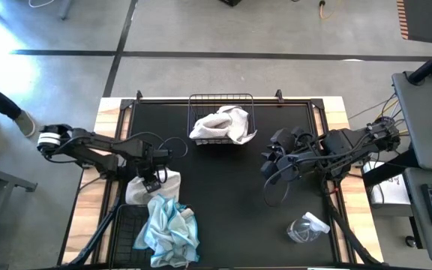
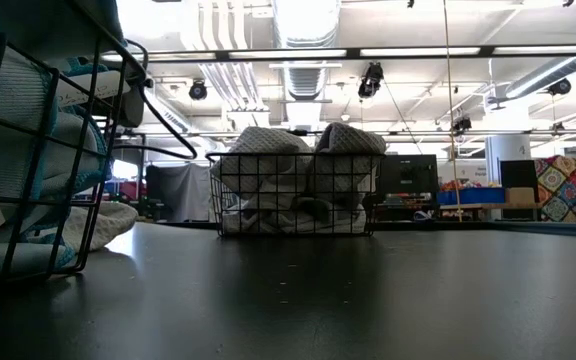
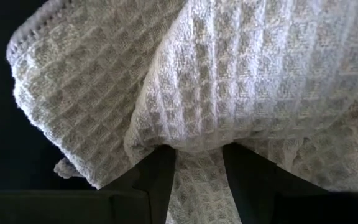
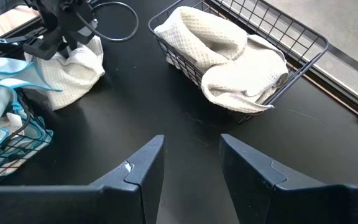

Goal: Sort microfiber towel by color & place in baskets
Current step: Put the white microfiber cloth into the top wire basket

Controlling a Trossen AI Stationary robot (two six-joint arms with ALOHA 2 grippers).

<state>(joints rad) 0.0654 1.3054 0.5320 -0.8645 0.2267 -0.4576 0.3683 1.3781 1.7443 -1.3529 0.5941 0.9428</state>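
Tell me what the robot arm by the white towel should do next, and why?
Probably close the left end effector on the loose white towel it is over. Its jaws stand open with cloth between them, and this towel lies on the mat beside the basket of blue towels, while the other white ones sit in the far basket.

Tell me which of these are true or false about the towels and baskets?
1. White towels fill the far basket. True.
2. The near basket holds red towels. False: light blue towels are in it.
3. The left gripper is right over a white towel on the mat. True.
4. The right gripper grips a towel. False: it is open and empty.
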